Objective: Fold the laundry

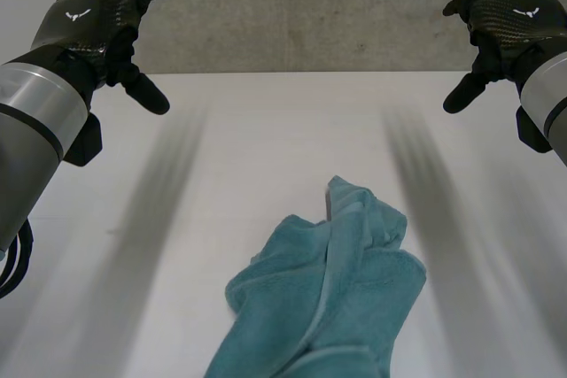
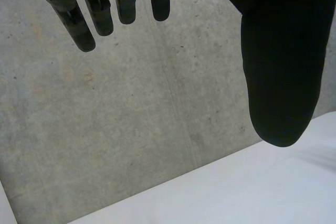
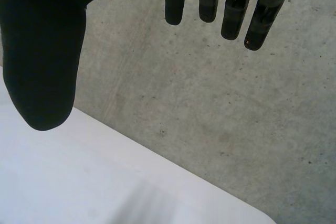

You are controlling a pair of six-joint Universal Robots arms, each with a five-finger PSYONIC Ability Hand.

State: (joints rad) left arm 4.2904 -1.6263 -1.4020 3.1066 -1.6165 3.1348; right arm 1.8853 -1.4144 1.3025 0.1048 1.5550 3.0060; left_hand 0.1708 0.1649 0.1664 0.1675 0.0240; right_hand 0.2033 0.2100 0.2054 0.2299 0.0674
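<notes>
A crumpled teal terry-cloth towel (image 1: 328, 298) lay in the lower centre of the head view. It was bunched into soft, uneven folds, with a paler hemmed edge running up through its middle and a rumpled peak at its upper end. Its lower part ran off the bottom edge of the frame. It rested on the white table (image 1: 239, 148), and nothing touched it.

Behind the table's far edge rose a grey concrete wall (image 1: 301, 6), across the top of the frame.

The left hand (image 1: 102, 19) hung in the upper left corner of the head view, above the table and well apart from the towel. In its own wrist view the fingers (image 2: 73, 19) reached out nearly straight and side by side, with the thumb (image 2: 278, 77) set wide away from them. The hand was spread and held nothing; past it were only wall and table edge.

The right hand (image 1: 505, 19) mirrored it in the upper right corner, somewhat nearer to the towel. Its wrist view showed the fingers (image 3: 260, 19) extended and loosely parallel and the thumb (image 3: 42, 51) held well off to the side. That hand was likewise spread, with nothing in its grasp.
</notes>
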